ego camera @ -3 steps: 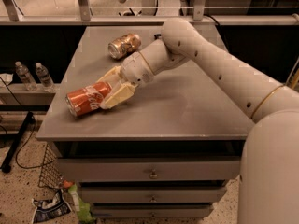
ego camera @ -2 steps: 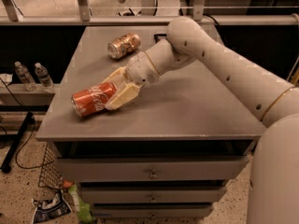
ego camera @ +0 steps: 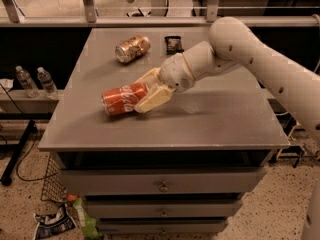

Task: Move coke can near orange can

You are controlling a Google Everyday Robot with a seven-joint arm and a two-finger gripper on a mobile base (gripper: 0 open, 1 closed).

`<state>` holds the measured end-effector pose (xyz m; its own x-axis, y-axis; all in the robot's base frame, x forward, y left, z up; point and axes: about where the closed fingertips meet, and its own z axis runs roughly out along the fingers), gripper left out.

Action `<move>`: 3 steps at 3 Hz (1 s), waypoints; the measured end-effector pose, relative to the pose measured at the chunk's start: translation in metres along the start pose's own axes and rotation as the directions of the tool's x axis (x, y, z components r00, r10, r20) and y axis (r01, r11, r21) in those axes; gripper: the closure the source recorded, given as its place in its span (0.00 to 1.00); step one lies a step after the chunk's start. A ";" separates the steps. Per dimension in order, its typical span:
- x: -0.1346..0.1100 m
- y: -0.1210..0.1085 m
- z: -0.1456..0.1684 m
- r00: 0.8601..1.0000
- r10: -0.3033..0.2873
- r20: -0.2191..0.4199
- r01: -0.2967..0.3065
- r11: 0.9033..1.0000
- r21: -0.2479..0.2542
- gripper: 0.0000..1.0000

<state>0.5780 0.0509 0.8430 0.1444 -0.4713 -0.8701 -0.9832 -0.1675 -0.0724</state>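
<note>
The red coke can with white script is held on its side, a little above the grey table top, left of the middle. My gripper is shut on its right end, with one pale finger in front of the can and the other behind it. The golden-orange can lies on its side at the back of the table, well behind the coke can and apart from it. My white arm comes in from the right.
A small dark packet lies at the back of the table, right of the orange can. Drawers sit under the table top. Two water bottles stand on a low shelf at the left. Litter lies on the floor.
My gripper has carried the coke can up and to the right, away from the table's left front corner and closer to the orange can. The orange can has not moved.
</note>
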 end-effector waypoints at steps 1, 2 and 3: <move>0.016 -0.013 -0.034 0.999 0.043 -0.006 -0.042 0.992 0.121 1.00; 0.036 -0.031 -0.061 0.992 0.125 -0.001 -0.121 0.961 0.250 1.00; 0.035 -0.035 -0.061 0.992 0.127 0.003 -0.123 0.957 0.263 1.00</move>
<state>0.6246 -0.0123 0.8444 0.0180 -0.4864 -0.8735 -0.9880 0.1252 -0.0901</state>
